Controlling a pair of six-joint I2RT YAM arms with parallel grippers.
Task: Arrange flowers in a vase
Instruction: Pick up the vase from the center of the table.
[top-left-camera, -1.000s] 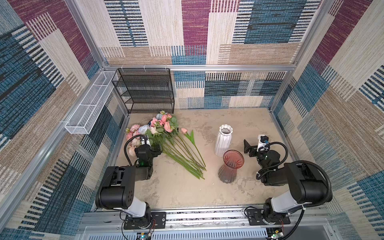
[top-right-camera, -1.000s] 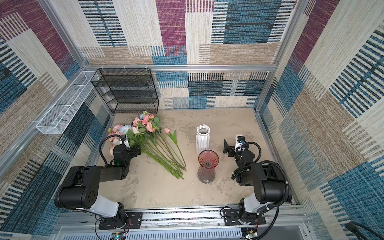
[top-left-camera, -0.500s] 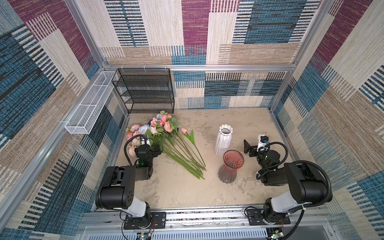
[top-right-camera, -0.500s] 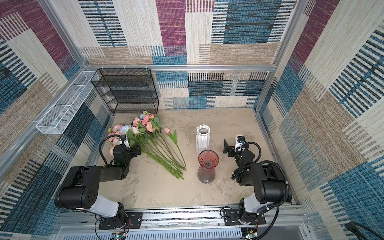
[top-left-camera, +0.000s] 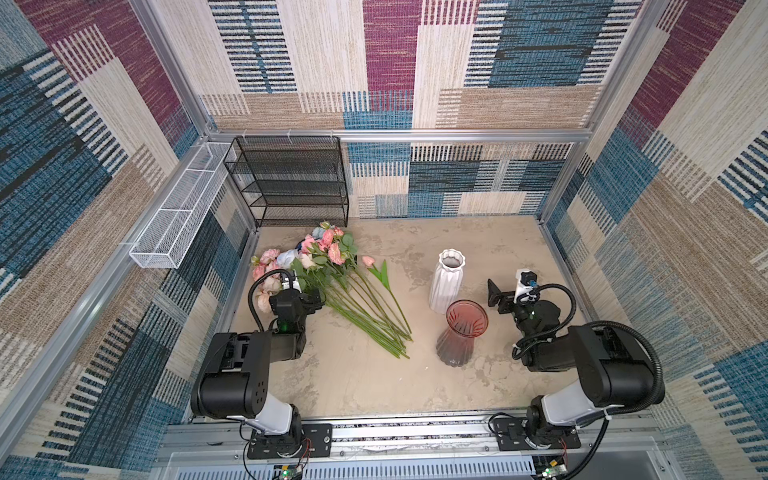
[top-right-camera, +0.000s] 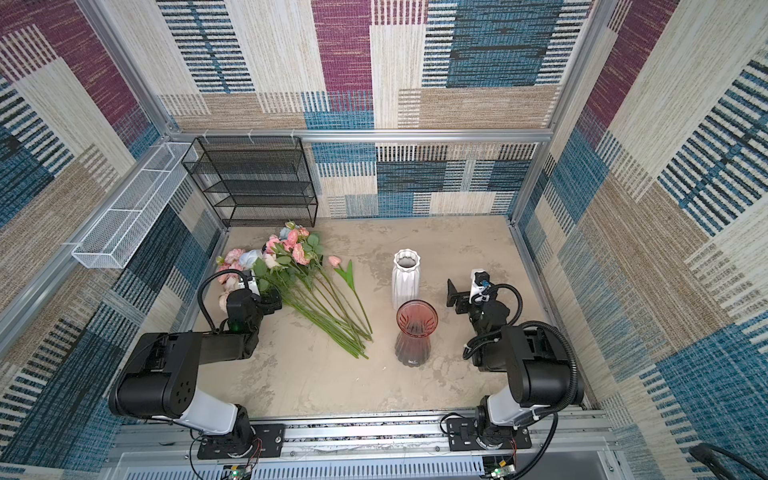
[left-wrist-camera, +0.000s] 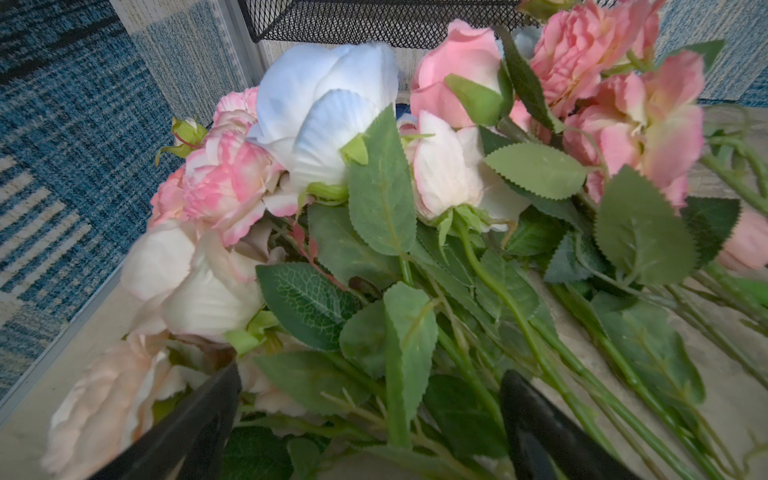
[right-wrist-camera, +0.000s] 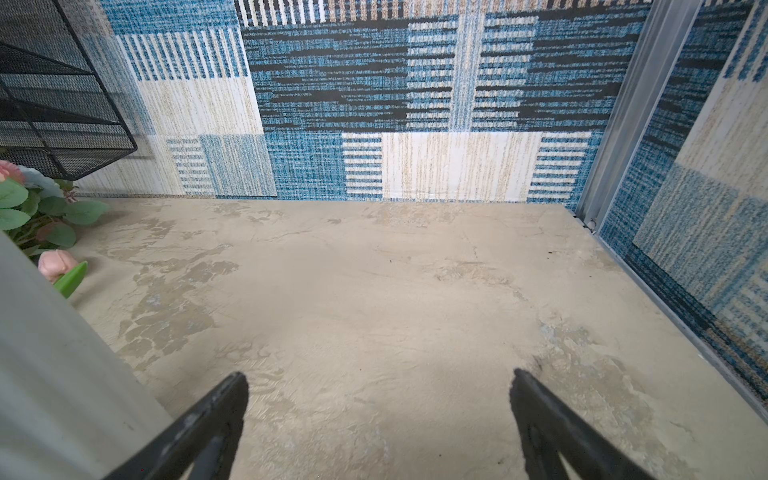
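The flowers lie in a loose bundle at the table's left back, blooms toward the left wall and green stems fanning toward the middle. A short pink tulip lies beside them. My left gripper stands open low over the bundle, with leaves and stems between its spread fingers; a pale blue bloom lies ahead of it. A white ribbed vase and a red glass vase stand upright, empty. My right gripper is open, empty, right of the white vase.
A black mesh shelf rack stands at the back left corner, just behind the blooms. A white wire basket hangs on the left wall. Carpeted walls close in the table on three sides.
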